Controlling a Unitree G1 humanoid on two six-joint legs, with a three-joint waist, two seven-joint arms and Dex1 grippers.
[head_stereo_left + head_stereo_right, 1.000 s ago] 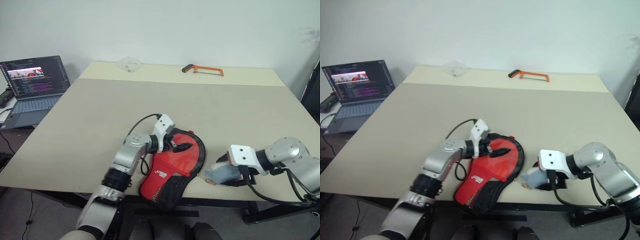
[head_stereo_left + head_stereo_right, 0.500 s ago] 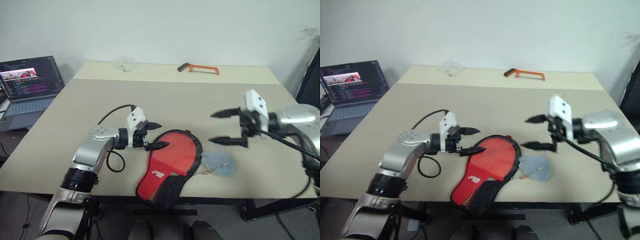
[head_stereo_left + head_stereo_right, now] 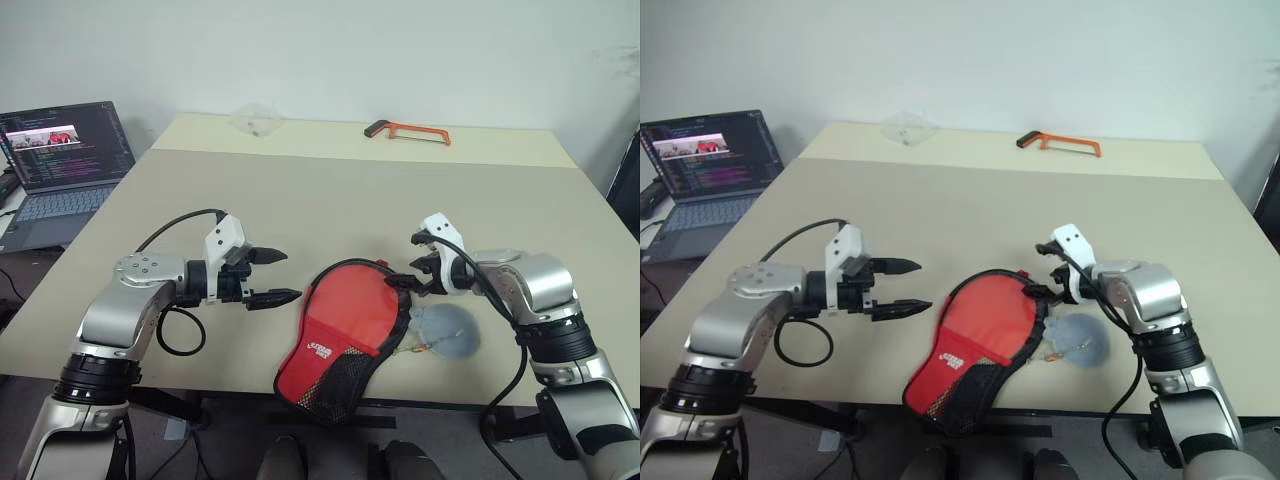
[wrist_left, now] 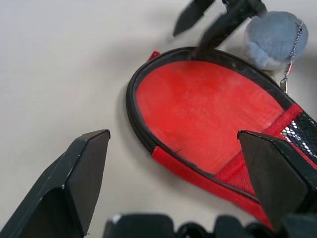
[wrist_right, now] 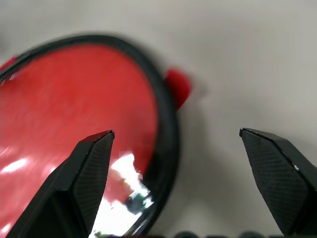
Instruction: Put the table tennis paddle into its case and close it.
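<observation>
Case: its case (image 3: 345,330) is lying flat near the front edge of the table (image 3: 300,210), red side up, between the two grippers.
Long axis: it is running from the round end, which is pointing away from the robot and a little to its right, to the narrow mesh end, which is pointing toward the robot and is hanging slightly over the table edge.
Paddle: I cannot tell if the table tennis paddle is inside; in the left wrist view the round part is showing a smooth red face inside the black edging, so the paddle is probably sitting in the case already.
Zip: the black edge around the round end is looking not fully closed, but this is only my judgement.
Left gripper: the left gripper (image 3: 272,277) is hovering just beside the case on the robot's left, with fingers wide apart and holding nothing.
Right gripper: the right gripper (image 3: 408,264) is hanging at the far right rim of the case, fingers apart, not clamped on anything.
Nearby: a grey fuzzy lump (image 3: 447,328) is lying beside the case.
Left to do: closing the case.
</observation>
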